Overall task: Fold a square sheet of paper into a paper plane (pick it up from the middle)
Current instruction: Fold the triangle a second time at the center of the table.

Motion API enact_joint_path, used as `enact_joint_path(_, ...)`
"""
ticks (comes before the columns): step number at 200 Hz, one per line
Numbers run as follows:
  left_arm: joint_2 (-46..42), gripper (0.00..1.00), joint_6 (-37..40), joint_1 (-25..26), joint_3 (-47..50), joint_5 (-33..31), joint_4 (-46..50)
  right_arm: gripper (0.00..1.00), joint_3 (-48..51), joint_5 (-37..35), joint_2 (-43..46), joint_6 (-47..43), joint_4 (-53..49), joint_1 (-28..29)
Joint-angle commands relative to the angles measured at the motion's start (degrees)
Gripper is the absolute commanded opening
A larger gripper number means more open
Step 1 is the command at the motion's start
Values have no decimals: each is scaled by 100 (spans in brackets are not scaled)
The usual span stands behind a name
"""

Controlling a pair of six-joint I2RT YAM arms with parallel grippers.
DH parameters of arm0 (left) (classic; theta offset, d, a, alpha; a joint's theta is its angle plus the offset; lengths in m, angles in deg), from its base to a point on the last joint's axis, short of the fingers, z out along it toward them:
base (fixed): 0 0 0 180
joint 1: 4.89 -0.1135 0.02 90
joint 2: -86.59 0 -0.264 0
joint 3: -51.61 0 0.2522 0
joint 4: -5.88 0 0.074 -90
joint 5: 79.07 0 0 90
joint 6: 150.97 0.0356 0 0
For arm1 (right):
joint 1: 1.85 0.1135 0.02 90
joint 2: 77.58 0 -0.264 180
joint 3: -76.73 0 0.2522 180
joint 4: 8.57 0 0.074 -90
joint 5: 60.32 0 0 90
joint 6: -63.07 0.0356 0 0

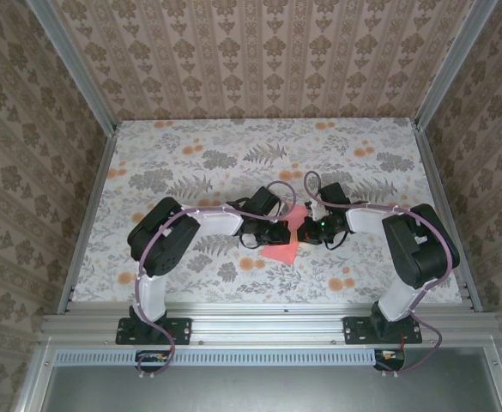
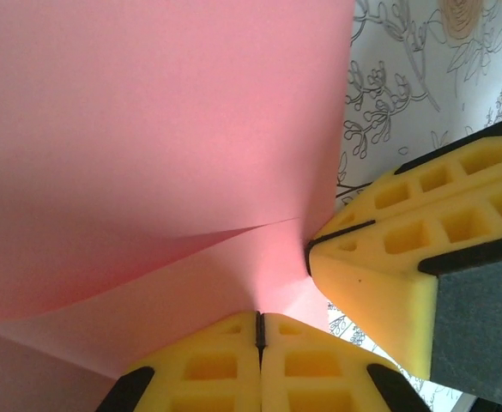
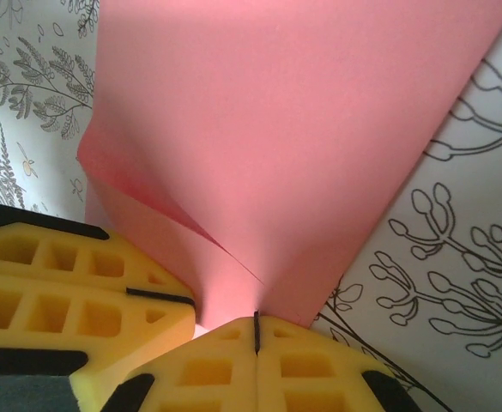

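one square sheet of paper (image 1: 281, 252) lies mid-desk (image 1: 190, 154) from above. left wrist: the left gripper (image 2: 259, 330) is pressed together, pinching its middle. right wrist: the right gripper (image 3: 257, 326) pinches just beside, i judge to raise a fold.

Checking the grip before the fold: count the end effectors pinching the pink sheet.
2. The left end effector and the right end effector each pinch the pink sheet, both shut, close beside each other where it creases.
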Motion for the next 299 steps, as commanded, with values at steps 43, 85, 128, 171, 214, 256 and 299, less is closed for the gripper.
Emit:
enact_joint_path(43,277,6,236,-28,34,-66,270,7,102,-288,573,33,-26,56)
enact_joint_path(85,300,6,245,-57,183,-38,226,14,601,67,1420,710,539,68)
enact_joint_path(128,306,6,172,-90,295,6,68,6,1308,230,2191,1626,1025,410)
enact_joint_path(171,315,6,140,-109,296,75,36,3,1564,-102,2139,2011,1264,881)
enact_joint_path(214,278,6,100,-135,378,120,-38,1,1511,-167,1450,2164,1791,1063)
enact_joint_path(256,286,6,37,-161,435,166,-148,1,1458,-271,913,2094,1934,1111)
enact_joint_path(299,304,6,50,-186,414,190,-158,0,1504,-554,727,1886,1630,1120)
